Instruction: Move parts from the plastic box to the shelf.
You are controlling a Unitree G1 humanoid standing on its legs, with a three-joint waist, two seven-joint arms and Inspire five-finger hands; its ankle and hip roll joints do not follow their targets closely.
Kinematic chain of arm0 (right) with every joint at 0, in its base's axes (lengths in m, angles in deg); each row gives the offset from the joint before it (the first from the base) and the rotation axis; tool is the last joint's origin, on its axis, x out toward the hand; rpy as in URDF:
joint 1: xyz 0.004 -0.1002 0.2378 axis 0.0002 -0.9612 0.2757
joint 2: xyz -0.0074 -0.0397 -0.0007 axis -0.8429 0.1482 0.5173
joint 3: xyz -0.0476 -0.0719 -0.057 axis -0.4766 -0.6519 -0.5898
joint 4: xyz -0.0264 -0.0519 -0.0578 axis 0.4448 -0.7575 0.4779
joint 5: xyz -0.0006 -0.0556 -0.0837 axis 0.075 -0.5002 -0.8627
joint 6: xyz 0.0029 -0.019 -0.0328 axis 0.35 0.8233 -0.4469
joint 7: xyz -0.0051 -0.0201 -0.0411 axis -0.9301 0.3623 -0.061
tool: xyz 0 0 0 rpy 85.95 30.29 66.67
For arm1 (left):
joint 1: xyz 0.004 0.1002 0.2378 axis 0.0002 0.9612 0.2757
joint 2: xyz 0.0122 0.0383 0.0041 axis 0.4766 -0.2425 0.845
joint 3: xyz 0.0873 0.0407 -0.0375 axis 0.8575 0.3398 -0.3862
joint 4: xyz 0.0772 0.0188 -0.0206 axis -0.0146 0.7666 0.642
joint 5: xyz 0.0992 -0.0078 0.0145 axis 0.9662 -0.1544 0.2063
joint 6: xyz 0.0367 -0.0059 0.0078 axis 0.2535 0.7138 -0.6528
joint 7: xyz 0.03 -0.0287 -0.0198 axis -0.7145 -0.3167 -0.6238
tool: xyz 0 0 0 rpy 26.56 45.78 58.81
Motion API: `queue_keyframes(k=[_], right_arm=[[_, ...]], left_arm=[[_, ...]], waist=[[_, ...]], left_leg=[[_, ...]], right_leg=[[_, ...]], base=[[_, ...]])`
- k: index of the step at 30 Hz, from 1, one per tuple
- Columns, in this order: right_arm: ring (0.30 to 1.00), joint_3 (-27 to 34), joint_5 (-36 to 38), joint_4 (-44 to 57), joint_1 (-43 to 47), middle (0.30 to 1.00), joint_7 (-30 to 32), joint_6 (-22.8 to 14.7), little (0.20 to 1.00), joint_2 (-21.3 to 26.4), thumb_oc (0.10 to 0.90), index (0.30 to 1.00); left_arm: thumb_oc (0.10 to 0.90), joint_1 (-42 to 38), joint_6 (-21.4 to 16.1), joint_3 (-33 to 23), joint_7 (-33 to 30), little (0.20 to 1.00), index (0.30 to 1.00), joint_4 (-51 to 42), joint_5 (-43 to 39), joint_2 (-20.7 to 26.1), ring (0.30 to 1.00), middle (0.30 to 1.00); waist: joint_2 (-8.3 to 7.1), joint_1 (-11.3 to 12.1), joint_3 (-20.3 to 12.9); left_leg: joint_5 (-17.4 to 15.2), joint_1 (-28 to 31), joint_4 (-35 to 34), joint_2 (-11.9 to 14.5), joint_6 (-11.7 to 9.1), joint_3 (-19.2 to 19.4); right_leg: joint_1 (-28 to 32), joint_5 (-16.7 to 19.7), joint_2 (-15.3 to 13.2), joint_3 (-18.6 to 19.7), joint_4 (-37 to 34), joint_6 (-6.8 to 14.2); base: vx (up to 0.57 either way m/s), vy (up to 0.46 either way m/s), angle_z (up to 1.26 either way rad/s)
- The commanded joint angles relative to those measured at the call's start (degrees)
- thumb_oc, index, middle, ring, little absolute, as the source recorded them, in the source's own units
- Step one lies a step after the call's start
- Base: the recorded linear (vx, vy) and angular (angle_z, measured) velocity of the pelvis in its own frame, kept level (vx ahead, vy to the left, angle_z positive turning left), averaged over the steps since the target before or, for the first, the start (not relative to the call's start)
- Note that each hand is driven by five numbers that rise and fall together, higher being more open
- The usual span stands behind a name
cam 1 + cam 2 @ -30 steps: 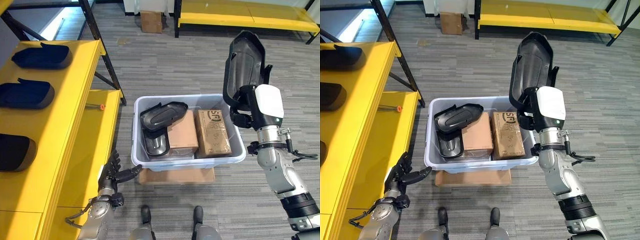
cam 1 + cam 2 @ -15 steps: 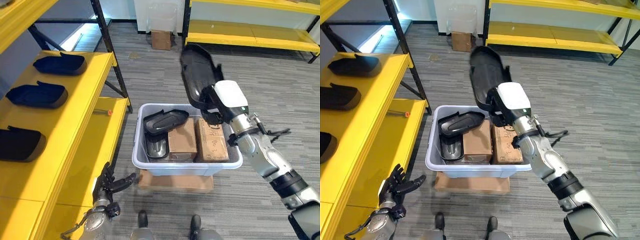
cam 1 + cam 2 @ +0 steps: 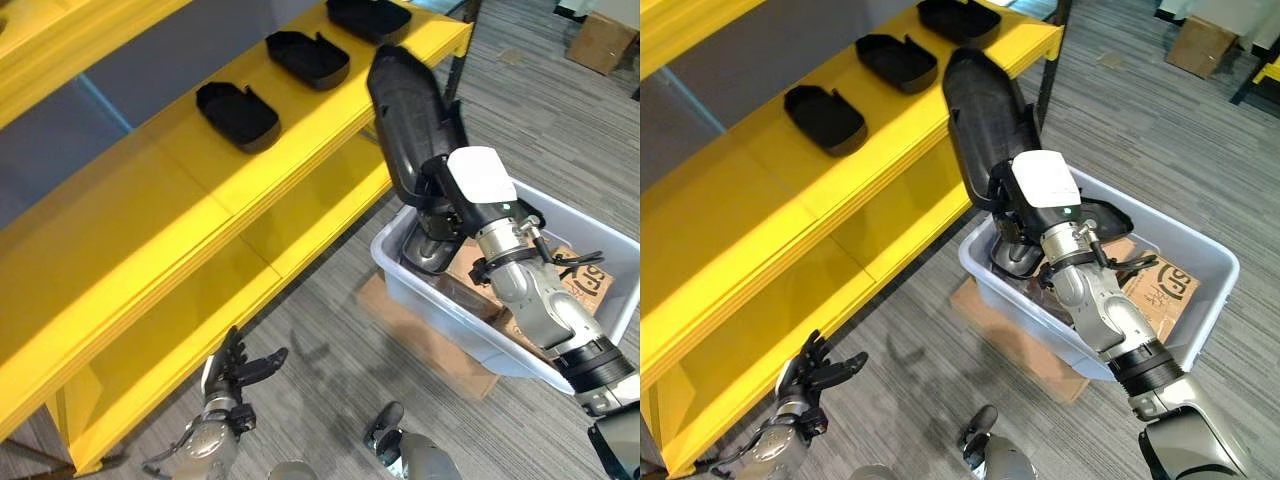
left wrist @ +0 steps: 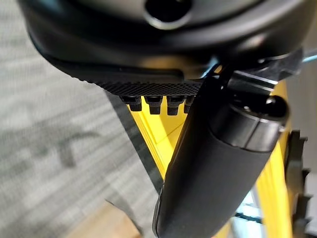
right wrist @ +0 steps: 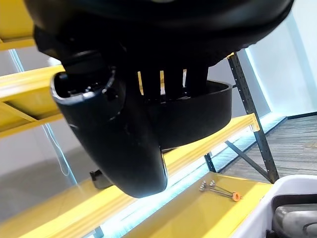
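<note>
Right hand point(image 3: 452, 196) clamped round a long black part point(image 3: 408, 110), held upright above the plastic box point(image 3: 445, 309), beside the shelf point(image 3: 230, 165) front edge. Risk: clipping that edge or nudging the three parts point(image 3: 237, 113) already shelved. Left hand point(image 3: 232, 372) slack-fingered, raised well above the floor.

The held part point(image 3: 408, 120) is matt black moulded plastic. The plastic box point(image 3: 450, 315) is smooth, translucent grey-white. The shelf point(image 3: 200, 200) is glossy yellow painted metal. The floor point(image 3: 330, 360) is rough grey carpet.
</note>
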Motion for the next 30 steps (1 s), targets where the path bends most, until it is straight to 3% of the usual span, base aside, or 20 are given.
queue_keyframes(k=[1, 4, 18, 22, 25, 27, 28, 30], right_arm=[[0.300, 1.3, -1.5, 4.9, 6.0, 0.300, 4.6, -3.2, 0.300, -2.1, 0.400, 0.300], [0.300, 1.2, -2.1, 4.5, 5.5, 0.300, 3.9, -3.3, 0.300, -2.7, 0.400, 0.300], [0.300, -1.0, -4.1, 2.7, 8.0, 0.300, 2.6, -2.4, 0.300, -7.1, 0.400, 0.300], [0.300, -2.0, -4.8, 2.0, 9.1, 0.300, 2.3, -1.9, 0.300, -8.1, 0.400, 0.300], [0.300, -3.1, -5.9, 0.6, 10.4, 0.300, 2.0, -1.2, 0.300, -9.2, 0.400, 0.300], [0.300, -3.3, -6.2, 0.4, 10.6, 0.300, 1.8, -1.1, 0.300, -9.1, 0.400, 0.300], [0.300, -3.6, -6.2, -0.1, 10.9, 0.300, 1.5, -1.3, 0.300, -9.2, 0.400, 0.300], [0.300, -4.2, -5.9, -0.8, 11.0, 0.300, 1.3, -1.3, 0.300, -8.7, 0.400, 0.300]], left_arm=[[0.900, 3.0, -3.9, -4.7, 0.4, 1.000, 1.000, -6.0, 1.4, 6.8, 1.000, 1.000], [0.900, 4.0, -3.9, -5.6, 0.8, 1.000, 1.000, -5.9, 2.4, 7.0, 1.000, 1.000], [0.900, 4.9, -3.8, -7.3, 0.7, 1.000, 1.000, -7.5, 3.6, 7.5, 1.000, 1.000], [0.900, 5.1, -3.8, -7.7, 0.5, 1.000, 1.000, -8.3, 3.7, 7.8, 1.000, 1.000], [0.900, 4.4, -3.6, -7.7, 0.1, 1.000, 1.000, -8.6, 3.8, 8.6, 1.000, 1.000], [0.900, 4.1, -3.6, -7.7, 0.0, 1.000, 1.000, -8.6, 4.0, 8.9, 1.000, 1.000], [0.900, 3.9, -3.6, -7.5, 0.1, 1.000, 1.000, -8.5, 4.1, 9.3, 1.000, 1.000], [0.900, 3.2, -3.6, -6.8, 0.2, 1.000, 1.000, -8.2, 3.5, 10.4, 1.000, 1.000]], waist=[[-2.16, 1.0, -6.9], [-2.77, 2.3, -7.3], [-7.39, 7.4, -7.1], [-7.88, 8.3, -7.1], [-8.32, 9.2, -6.2], [-8.50, 9.3, -6.0], [-8.87, 9.2, -5.5], [-9.33, 7.9, -5.2]], left_leg=[[1.1, -2.3, 2.1, 1.8, 4.4, -6.5], [0.7, -2.0, 0.1, 0.2, 5.2, -6.7], [-3.7, -5.3, 4.0, -4.8, 8.0, -10.4], [-5.0, -5.5, 5.1, -6.3, 9.3, -11.3], [-7.4, -5.7, 8.0, -8.2, 11.4, -12.9], [-8.1, -5.5, 9.0, -8.5, 11.6, -13.4], [-9.2, -5.4, 10.4, -8.5, 12.2, -14.4], [-9.2, -5.4, 10.2, -7.9, 12.2, -15.7]], right_leg=[[1.7, 5.2, -6.7, 3.1, -2.6, 13.2], [2.2, 6.9, -7.9, 2.5, -3.4, 14.3], [7.6, 14.0, -13.4, -2.2, -5.7, 19.6], [8.1, 15.8, -15.1, -2.1, -4.8, 20.5], [8.2, 15.9, -18.6, -0.3, 0.7, 20.7], [8.0, 16.1, -19.1, 0.6, 1.8, 20.8], [7.4, 17.2, -19.6, 3.8, 3.7, 20.9], [4.0, 18.2, -16.6, 14.5, 3.6, 20.9]], base=[[-0.03, 0.146, 0.22], [-0.01, 0.165, -0.20], [0.00, 0.123, 0.17], [-0.01, 0.183, 0.18], [-0.01, 0.256, 0.21], [0.01, 0.121, 0.37], [0.02, 0.128, 0.39], [-0.02, -0.002, 0.41]])
